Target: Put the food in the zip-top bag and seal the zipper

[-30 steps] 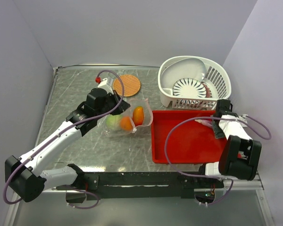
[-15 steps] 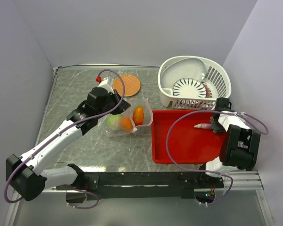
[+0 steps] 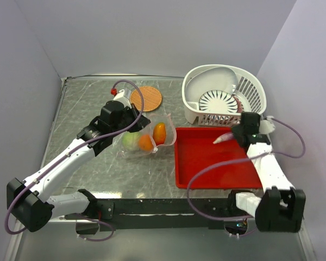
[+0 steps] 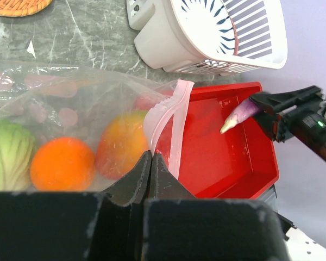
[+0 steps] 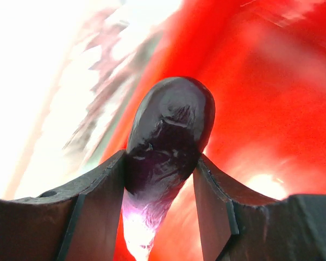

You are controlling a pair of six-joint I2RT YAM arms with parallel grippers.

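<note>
L gripper (image 4: 150, 155): jaws pressed together on the pinkish zipper (image 4: 174, 109) of the zip-top bag (image 4: 70, 103). We judge it pinches that edge to lift the mouth and hold it towards the R side, so the floppy bag doesn't sag flat. We can't tell whether it grips one layer or both, so how far the mouth gapes is unclear.

Inside the bag, on the table, lie a green cabbage ball (image 4: 8, 152), an orange ball (image 4: 62, 163) and an orange-red oval fruit (image 4: 122, 144), side by side and touching.

R gripper (image 5: 158, 159): closed partway on a purple eggplant-like piece (image 5: 168, 130), pale end out front, dark end back btw the fingers. It hangs over the red tray (image 3: 217, 168), pointing at the bag but apart from it. We take this piece for food too, prob. lined up nose-first to go into the mouth.

Hard to read: the R wrist view is blurred beyond the piece — red tray and a washed-out pale patch only. In the top view the L arm covers the bag's far-left part. The white basket (image 3: 250, 89) holds a striped round plate and something reddish behind it that we can't identify. The orange-brown disc (image 3: 146, 98) lies beyond the bag, untouched.
</note>
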